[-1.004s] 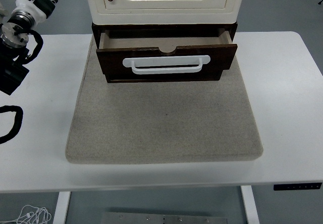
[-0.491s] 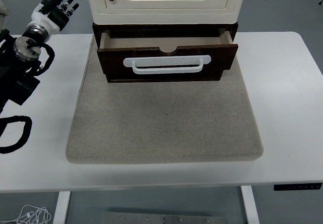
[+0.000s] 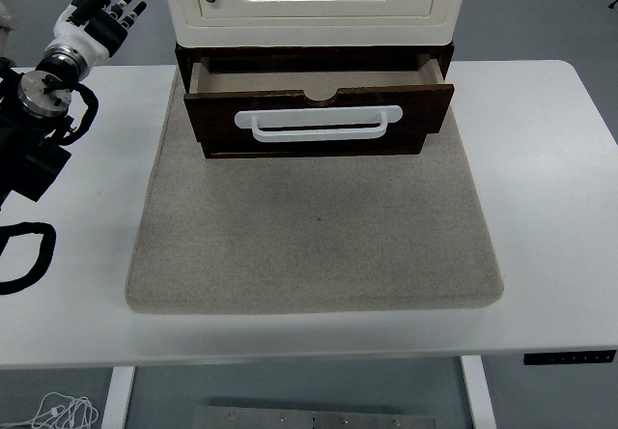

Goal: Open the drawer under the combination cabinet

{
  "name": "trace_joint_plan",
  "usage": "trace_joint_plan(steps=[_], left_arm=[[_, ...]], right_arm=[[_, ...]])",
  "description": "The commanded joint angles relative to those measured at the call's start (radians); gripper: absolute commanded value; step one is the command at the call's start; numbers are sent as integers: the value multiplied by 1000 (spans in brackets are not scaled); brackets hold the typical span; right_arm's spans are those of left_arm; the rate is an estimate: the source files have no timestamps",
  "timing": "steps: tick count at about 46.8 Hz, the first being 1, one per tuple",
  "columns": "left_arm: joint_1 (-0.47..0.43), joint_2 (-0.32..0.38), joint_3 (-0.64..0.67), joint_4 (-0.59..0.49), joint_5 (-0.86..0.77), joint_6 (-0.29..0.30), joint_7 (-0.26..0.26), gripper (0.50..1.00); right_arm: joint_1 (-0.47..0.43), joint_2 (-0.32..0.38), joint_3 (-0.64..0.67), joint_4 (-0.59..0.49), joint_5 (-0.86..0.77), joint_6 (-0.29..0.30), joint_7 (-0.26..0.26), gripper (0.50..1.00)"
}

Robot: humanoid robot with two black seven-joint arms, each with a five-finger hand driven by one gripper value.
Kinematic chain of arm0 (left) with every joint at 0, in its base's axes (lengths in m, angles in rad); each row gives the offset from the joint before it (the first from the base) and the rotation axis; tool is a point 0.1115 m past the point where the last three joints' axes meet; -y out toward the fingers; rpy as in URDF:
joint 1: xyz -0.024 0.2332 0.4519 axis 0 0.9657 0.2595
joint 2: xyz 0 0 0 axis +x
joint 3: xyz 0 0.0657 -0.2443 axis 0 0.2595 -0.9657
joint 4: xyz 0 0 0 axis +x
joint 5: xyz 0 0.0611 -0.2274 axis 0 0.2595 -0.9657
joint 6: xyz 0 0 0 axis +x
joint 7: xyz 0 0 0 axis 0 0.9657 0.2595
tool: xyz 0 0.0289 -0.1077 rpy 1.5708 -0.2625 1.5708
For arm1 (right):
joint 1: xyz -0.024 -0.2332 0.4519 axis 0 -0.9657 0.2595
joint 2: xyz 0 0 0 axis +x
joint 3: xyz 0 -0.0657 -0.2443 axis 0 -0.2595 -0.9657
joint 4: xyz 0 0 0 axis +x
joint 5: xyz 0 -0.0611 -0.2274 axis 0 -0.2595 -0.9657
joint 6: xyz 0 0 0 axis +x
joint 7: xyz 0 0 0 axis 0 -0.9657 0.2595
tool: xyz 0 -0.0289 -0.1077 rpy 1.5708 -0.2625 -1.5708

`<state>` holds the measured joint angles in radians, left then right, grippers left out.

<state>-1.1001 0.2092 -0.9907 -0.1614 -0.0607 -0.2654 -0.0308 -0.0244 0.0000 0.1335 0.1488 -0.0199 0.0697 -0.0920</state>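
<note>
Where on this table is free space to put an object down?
The grey mat lies bare in front of the drawer. The white table is bare right of the mat. The left strip is crowded: the left hand and its arm hang over it.

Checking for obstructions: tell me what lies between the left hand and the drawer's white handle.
In the head view, only bare white table and beige mat separate the left hand from the handle.
</note>
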Motion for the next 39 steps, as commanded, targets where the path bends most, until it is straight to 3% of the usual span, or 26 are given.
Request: trace_joint_plan(steps=[1,39], left_arm=[[-1,1,1,-1,1,0,0,1000],[0,-13,3,-3,7,-8,-1,1000]], right_arm=[[0,0,0,0,0,1,0,926],[-2,0,0,0,5,1,0,926]])
